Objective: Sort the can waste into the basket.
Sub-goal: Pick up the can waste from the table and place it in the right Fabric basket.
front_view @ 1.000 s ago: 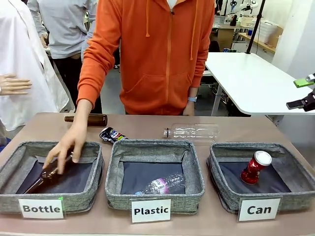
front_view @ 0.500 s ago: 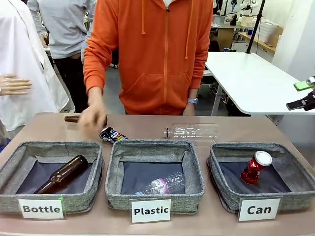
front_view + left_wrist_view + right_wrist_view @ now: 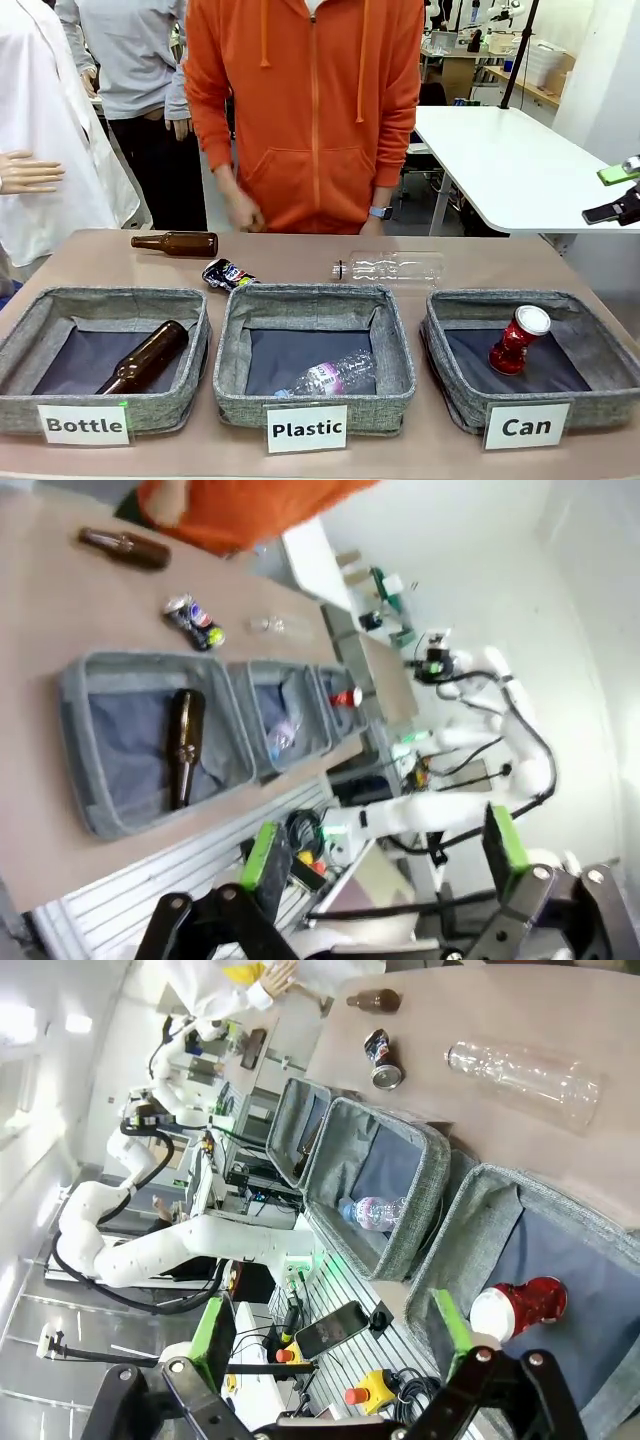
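The red can (image 3: 518, 340) lies in the basket (image 3: 450, 385) at the brown table (image 3: 300, 245)'s near right corner, the crushed can (image 3: 228, 273) nearer the far edge. The left gripper (image 3: 381, 840) and right gripper (image 3: 332, 1328) gape wide, both empty. A white desk (image 3: 500, 150) stands behind.

Inside grey fabric basket signed "Bottle" (image 3: 105, 297): 1 brown glass bottle (image 3: 145, 357), lying slantwise. Inside grey fabric basket signed "Plastic" (image 3: 310, 292): 1 small clear plastic bottle with pink label (image 3: 330, 377). Behind both, flat on brown tabletop (image 3: 300, 250) and well apart: 1 further brown glass bottle (image 3: 176, 243), 1 long clear plastic bottle (image 3: 390, 268).
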Robot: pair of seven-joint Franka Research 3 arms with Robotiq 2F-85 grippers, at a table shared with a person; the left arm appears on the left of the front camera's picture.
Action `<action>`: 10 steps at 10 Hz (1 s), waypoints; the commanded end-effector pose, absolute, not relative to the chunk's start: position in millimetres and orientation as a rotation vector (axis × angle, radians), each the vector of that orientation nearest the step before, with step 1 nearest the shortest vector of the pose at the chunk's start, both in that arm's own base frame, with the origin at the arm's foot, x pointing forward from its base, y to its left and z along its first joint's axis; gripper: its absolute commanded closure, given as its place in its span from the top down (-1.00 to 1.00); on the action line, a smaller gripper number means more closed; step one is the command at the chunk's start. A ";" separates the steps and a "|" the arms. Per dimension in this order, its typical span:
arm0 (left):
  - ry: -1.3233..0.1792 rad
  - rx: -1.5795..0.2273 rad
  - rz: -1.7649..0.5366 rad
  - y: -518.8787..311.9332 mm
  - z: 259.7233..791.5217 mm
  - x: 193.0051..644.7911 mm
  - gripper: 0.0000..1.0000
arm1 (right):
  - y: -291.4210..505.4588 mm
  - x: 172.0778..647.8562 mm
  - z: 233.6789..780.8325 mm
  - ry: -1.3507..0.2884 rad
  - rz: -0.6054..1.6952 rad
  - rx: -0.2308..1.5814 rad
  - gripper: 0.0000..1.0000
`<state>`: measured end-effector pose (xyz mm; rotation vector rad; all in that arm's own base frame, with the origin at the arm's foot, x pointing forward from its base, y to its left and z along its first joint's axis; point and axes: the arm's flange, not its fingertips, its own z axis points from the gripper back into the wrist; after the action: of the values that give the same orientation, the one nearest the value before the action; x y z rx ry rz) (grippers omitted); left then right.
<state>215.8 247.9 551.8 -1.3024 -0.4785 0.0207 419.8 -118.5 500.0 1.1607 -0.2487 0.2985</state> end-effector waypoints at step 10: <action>-0.409 -1.251 -0.039 208.4 529.7 227.3 1.00 | -120.1 417.5 500.6 -0.251 0.314 1.158 1.00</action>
<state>227.6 208.4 529.4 -1.2507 -0.4083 -0.0388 419.7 -119.1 499.9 1.1604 -0.2493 0.2971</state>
